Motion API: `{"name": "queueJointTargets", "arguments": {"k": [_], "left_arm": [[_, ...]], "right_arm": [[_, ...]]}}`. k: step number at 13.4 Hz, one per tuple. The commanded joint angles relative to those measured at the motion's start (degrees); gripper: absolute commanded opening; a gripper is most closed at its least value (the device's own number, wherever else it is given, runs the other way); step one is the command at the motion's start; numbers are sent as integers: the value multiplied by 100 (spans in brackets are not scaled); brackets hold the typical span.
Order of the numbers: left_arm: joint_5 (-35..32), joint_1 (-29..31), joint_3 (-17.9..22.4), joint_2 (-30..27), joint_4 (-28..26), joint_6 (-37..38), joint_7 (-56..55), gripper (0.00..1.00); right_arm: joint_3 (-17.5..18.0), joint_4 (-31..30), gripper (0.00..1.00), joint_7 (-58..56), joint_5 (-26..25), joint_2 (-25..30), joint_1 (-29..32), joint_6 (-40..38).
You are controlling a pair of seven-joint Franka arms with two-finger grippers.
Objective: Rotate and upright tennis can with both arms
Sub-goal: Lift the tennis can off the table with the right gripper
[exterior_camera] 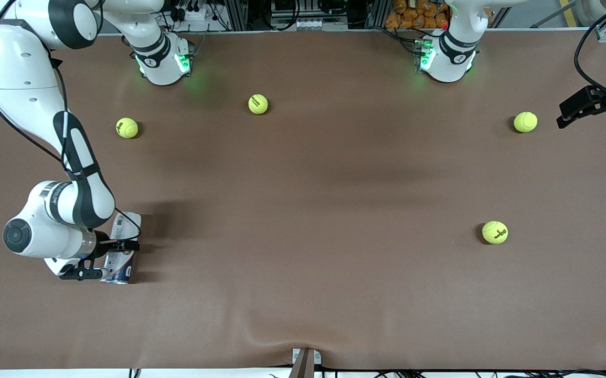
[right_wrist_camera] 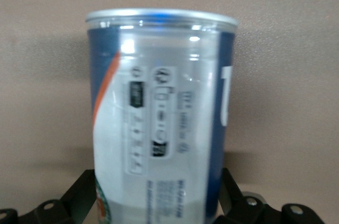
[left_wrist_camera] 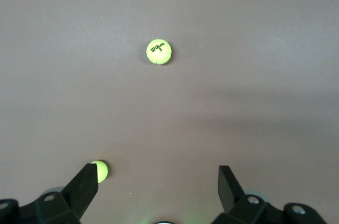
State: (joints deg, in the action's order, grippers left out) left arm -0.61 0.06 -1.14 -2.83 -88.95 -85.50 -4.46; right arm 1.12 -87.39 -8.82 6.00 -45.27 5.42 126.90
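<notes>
Your right gripper, jaws wide, straddles the lying clear-plastic tennis can with blue-white label, its long axis crosswise between them. The open left gripper waits well apart.

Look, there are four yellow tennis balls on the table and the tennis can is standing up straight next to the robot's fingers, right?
Not quite. The tennis can is lying on its side on the table, not standing, between the fingers of the right gripper; the front view shows that. The four yellow tennis balls are right.
</notes>
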Motion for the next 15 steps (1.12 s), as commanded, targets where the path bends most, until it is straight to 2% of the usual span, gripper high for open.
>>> {"name": "queueJointTargets", "arguments": {"k": [1, 2, 3, 4, 6, 8, 11, 15], "left_arm": [[175, -23, -27, 10, 19, -36, -2, 100], [166, 2, -53, 10, -16, -19, 6, 100], [201, 29, -62, 27, 18, -19, 58, 100], [201, 38, -62, 28, 18, -19, 137, 100], [210, -24, -88, 1, 45, 25, 103, 100], [210, -24, -263, -235, 53, 566, 434, 100], [297, 46, -317, -324, 317, 666, 683, 100], [62, 142, -176, -271, 334, 991, 359, 100]], "right_arm": [[-15, 126, 100, -85, 59, -114, -23, 10], [-15, 117, 89, -85, 59, -122, -23, 10], [-15, 126, 68, -85, 59, -131, -23, 10], [-15, 126, 59, -85, 68, -131, -32, 10], [-15, 152, 57, -85, 59, -96, -32, -7], [-15, 222, 57, -172, 42, -26, -67, -25], [-6, 398, 59, -759, 24, 167, -189, -69], [-6, 504, 59, -1297, -2, 544, -909, -86]]}}
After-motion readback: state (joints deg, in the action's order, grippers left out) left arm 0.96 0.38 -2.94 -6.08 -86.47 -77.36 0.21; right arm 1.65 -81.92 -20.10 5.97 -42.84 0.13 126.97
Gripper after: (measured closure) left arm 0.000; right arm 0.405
